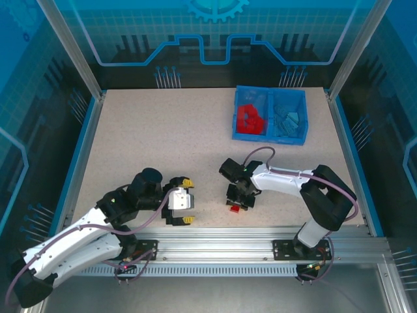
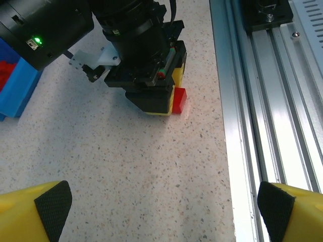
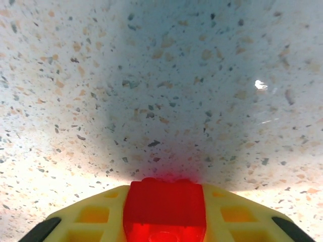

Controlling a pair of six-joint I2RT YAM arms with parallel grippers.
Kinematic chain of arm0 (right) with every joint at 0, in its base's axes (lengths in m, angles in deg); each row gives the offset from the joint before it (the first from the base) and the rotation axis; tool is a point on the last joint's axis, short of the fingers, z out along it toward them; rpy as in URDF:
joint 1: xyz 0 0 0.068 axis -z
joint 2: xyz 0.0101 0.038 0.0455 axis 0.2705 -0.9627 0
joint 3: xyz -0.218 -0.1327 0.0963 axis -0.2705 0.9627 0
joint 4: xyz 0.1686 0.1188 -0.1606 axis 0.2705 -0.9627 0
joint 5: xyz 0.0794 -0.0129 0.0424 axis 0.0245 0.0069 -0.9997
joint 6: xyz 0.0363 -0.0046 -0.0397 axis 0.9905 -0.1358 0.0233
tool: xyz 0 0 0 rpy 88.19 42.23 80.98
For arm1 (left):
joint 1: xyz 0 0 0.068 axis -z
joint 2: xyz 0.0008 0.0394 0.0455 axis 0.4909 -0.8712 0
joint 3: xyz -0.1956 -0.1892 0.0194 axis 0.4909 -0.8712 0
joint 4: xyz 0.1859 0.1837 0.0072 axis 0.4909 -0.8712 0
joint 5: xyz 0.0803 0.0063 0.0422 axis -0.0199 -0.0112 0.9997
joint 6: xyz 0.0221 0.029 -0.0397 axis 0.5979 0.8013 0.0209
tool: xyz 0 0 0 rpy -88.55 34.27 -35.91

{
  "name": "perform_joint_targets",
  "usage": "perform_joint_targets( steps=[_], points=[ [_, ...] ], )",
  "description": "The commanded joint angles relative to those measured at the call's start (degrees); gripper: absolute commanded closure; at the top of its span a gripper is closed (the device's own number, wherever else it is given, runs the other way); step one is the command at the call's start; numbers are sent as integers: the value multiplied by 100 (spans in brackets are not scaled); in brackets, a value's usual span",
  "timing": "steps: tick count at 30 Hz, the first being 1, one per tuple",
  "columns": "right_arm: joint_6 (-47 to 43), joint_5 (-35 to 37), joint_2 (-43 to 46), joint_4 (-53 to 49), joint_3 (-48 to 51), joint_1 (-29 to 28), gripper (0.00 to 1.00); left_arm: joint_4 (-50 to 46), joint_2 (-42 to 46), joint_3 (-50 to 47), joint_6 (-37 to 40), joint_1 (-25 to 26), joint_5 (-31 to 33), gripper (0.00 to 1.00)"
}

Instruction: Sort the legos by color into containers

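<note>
Right gripper (image 1: pixel 236 202) stood with its jaws drawn together on a single red brick (image 1: pixel 234 208), low against the table (image 1: pixel 150 143) near its front edge, just beyond the aluminium rail (image 1: pixel 221 248). Whether the brick rested on the surface or hung just off it could not be told.

At the far side of the table lay the blue bin (image 1: pixel 268 137), well apart from the grip. Its left compartment (image 1: pixel 251 98) held the red legos (image 1: pixel 250 120), and its right compartment (image 1: pixel 294 101) held the light blue legos (image 1: pixel 288 121). From the clamped brick, the red side lay almost straight away from the arm bases and a little to the right, with open table between. The carry therefore seemed to call for a lift and a forward reach that stopped short of the central wall.

Left gripper (image 1: pixel 189 202) sat with its fingers wide apart and nothing between them, just left of the right one and pointed toward it. The right arm was the nearer to the bin and had the load.

In the right wrist view the brick spanned the gap between the yellow fingers (image 3: pixel 91 217). Its long axis could not be judged. In the left wrist view a corner of it stuck out from the jaws on the rail side.
</note>
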Motion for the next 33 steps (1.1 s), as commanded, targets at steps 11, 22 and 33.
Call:
perform_joint_targets(
  steps=[11, 22, 33],
  points=[
    [-3346, 2488, 267, -1034, -2743, 938, 73, 1254, 206, -220, -343, -321, 130, 1],
    [-4776, 2567, -2409, -638, -5877, 2617, 73, 1527, 511, -340, -409, -802, 637, 1],
    [-4970, 2022, -5128, -1885, -9446, 3144, 55, 1536, 492, -423, -448, -872, 818, 1]
  ],
)
